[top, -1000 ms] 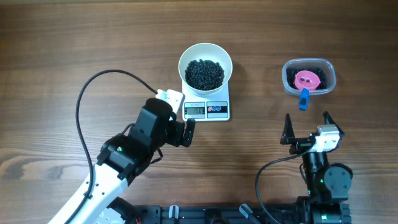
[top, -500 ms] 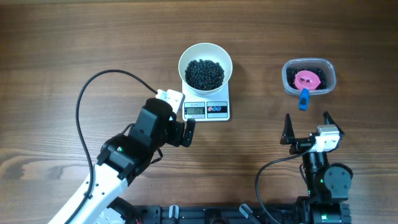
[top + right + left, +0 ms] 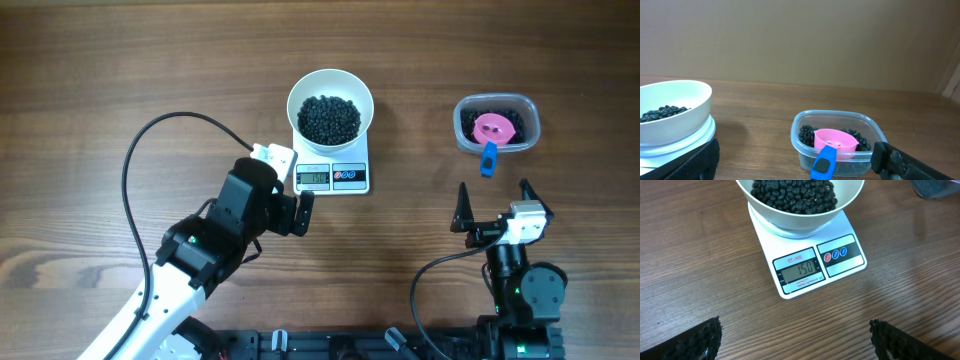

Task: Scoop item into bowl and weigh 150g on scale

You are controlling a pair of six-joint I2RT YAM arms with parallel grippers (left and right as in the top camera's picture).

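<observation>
1. Left jaws: released, empty. Ahead, centred between them: scale (image 3: 767, 242) carrying bowl (image 3: 790, 222) of black beans (image 3: 792, 192).
2. Right jaws: released, empty. Ahead: clear tub (image 3: 805, 150) with pink scoop (image 3: 836, 141), blue handle, and more beans; bowl ahead-left.
3. Left wrist view alone resolves display (image 3: 799, 270) "150", label "SF-400".
4. Desk (image 3: 700, 270): brown wood grain. Right wrist view alone shows tan wall (image 3: 800, 40).

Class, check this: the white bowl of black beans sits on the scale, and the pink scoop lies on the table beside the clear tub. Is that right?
Not quite. The pink scoop lies inside the clear tub, blue handle over the rim, as the overhead view shows. The white bowl of black beans does sit on the scale.
</observation>
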